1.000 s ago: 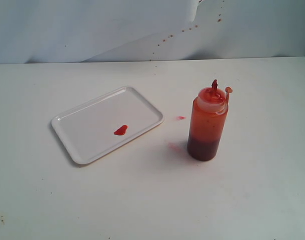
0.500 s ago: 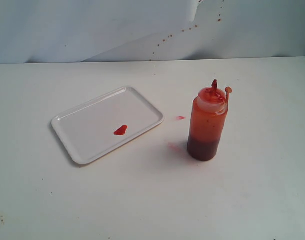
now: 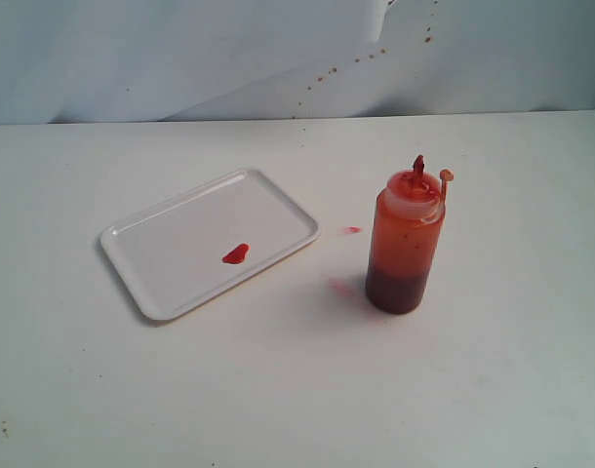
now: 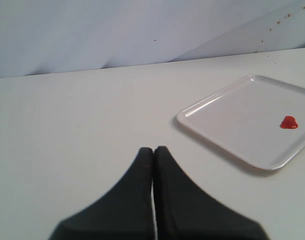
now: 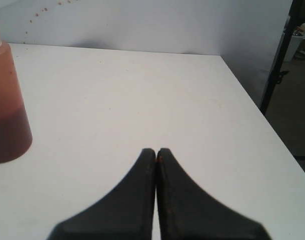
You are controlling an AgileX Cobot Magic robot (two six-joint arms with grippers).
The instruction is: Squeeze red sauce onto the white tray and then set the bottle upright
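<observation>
The bottle (image 3: 405, 244) stands upright on the table right of centre, orange-red with dark sauce at its base, red nozzle up and tip cap hanging off. Its side also shows in the right wrist view (image 5: 6, 105). The white tray (image 3: 171, 224) lies flat to its left, and a small blob of red sauce (image 3: 235, 254) sits on it; the left wrist view shows the tray (image 4: 227, 120) and the blob (image 4: 289, 122). My left gripper (image 4: 153, 149) is shut and empty, short of the tray. My right gripper (image 5: 156, 150) is shut and empty, apart from the bottle. Neither arm appears in the exterior view.
Two small red smears mark the white table (image 3: 297, 390) between tray and bottle, one (image 3: 352, 230) farther back and a fainter one (image 3: 338, 286) near the bottle's base. The table's edge (image 5: 252, 105) and a dark stand (image 5: 282, 55) show in the right wrist view.
</observation>
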